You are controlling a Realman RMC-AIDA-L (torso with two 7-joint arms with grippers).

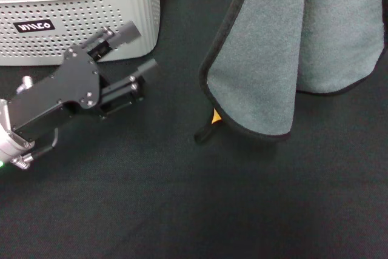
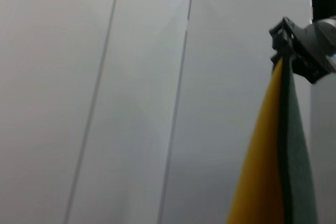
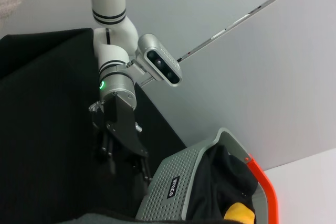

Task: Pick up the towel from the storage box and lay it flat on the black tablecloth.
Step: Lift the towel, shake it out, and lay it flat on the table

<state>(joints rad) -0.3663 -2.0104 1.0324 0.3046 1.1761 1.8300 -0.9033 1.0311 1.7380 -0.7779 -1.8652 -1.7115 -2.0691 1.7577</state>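
Towel (image 1: 276,71) is out of the storage box (image 1: 85,22) and hanging in the air over the right half of the black tablecloth (image 1: 182,198), grey-teal face toward the head camera, black edging visible, draped in two folds. Its lowest corner, with a bit of yellow-orange showing, sits at or just above the cloth; can't tell if it touches

Right gripper (image 2: 294,51) shows only in the left wrist view, far off, pinching the towel's top edge; yellow-orange face and grey-teal face both hang straight down from it

Left gripper (image 1: 132,50) is well above the tablecloth, just in front of the storage box, fingers spread apart and holding nothing. One fingertip overlaps the box's perforated front wall near its right end; contact not clear

Right wrist view: left arm (image 3: 113,77) over the tablecloth, green light lit on its wrist. Box beside it still contains a dark cloth (image 3: 215,187) and something yellow (image 3: 239,214)
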